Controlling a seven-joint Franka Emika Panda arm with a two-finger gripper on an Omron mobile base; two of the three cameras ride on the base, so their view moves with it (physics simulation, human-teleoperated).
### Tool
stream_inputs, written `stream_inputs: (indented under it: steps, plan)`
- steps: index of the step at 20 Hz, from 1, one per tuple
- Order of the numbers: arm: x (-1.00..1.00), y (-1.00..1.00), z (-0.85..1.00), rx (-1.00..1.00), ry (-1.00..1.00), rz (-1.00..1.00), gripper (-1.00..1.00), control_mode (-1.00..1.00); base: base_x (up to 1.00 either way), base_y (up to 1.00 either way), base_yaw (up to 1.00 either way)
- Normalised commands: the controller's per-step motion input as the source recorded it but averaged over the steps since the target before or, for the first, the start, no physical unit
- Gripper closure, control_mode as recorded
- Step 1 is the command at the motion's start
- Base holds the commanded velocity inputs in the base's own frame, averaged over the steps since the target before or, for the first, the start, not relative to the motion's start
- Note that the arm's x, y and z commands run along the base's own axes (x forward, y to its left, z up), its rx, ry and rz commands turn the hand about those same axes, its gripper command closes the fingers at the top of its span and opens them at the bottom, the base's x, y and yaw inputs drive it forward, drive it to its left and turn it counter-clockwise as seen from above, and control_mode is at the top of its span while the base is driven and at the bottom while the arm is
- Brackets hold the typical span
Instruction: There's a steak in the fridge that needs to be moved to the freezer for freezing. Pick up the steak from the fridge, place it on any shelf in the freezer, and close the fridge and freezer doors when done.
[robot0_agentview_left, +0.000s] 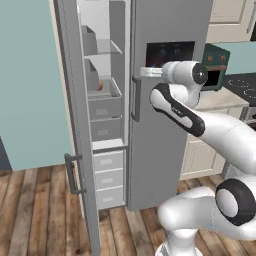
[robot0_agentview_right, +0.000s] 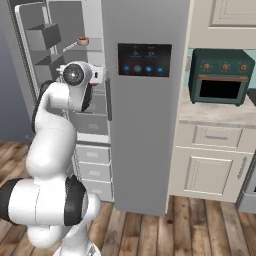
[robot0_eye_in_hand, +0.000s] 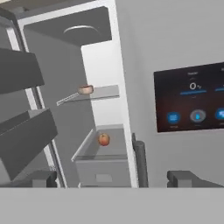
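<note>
My hand (robot0_eye_in_hand: 112, 178) sat nearest, fingers spread wide and empty, facing the open compartment; the steak (robot0_eye_in_hand: 85, 89) lay on the upper glass shelf (robot0_eye_in_hand: 103, 92), a round fruit (robot0_eye_in_hand: 103, 139) below it; the panelled door (robot0_eye_in_hand: 175, 65) stood shut; I judged the pickup pending; next, reach up and in.

We see the gripper (robot0_eye_in_hand: 113, 178) cut off at the hand view's lower edge. The small item (robot0_eye_in_hand: 85, 89) at upper centre is the steak.
</note>
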Motion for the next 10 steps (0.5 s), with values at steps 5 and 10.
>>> stream_inputs:
  steps: [5,10]
  plan:
    - [-1.00,0.69,-0.08,-0.02,0.03,0.00,-1.00,-1.00,0.00,0.00,0.00]
    - [-0.99,0.65,0.00,0.00,-0.02,0.00,-1.00,-1.00,0.00,0.00,0.00]
